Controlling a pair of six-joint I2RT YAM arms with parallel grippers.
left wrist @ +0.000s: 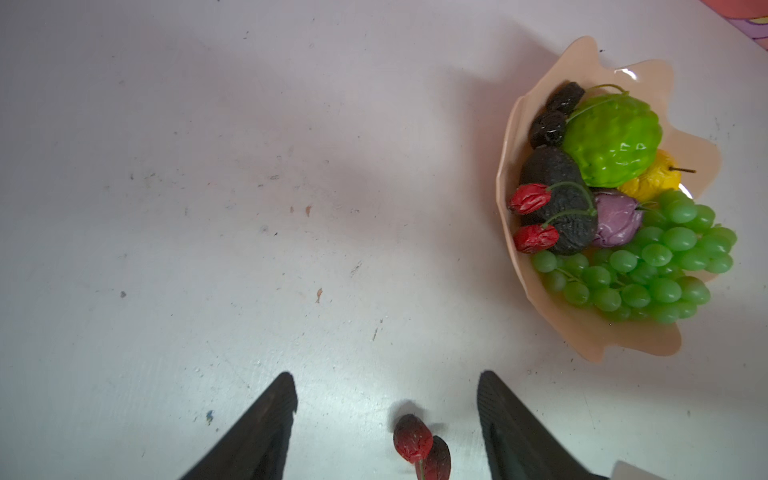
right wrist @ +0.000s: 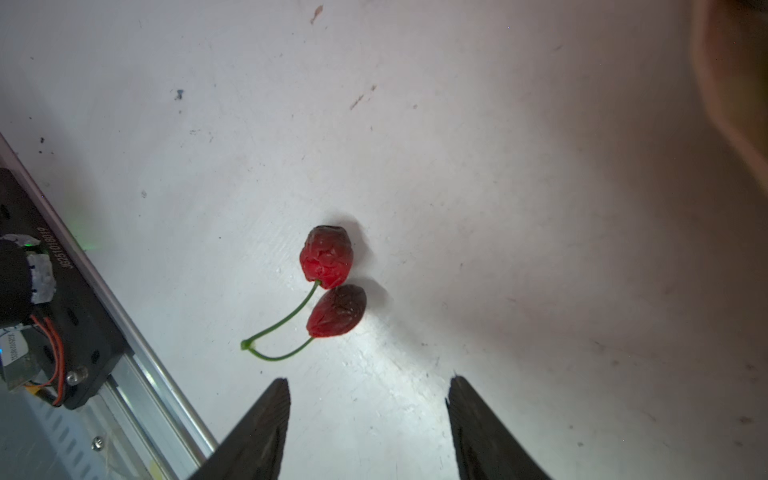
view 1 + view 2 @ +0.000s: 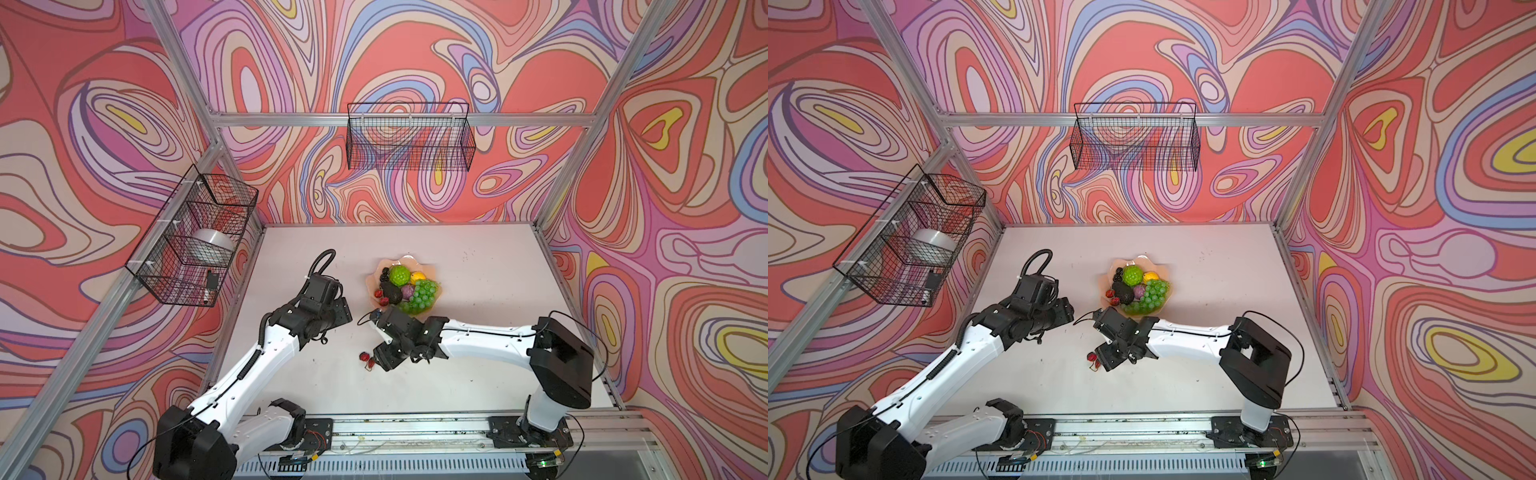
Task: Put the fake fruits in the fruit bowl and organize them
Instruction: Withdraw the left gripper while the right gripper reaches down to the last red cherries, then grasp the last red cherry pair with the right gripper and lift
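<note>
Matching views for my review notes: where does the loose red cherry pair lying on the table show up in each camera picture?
Top view: cherry pair low centre, below the fruit bowl.
Top view: same place, slightly further left.
Left wrist: bottom edge, framed by the open left end effector.
Right wrist: centre, ahead of the open right end effector.
Shared landmark: the fruit bowl, blurred at the right wrist picture's edge.
</note>
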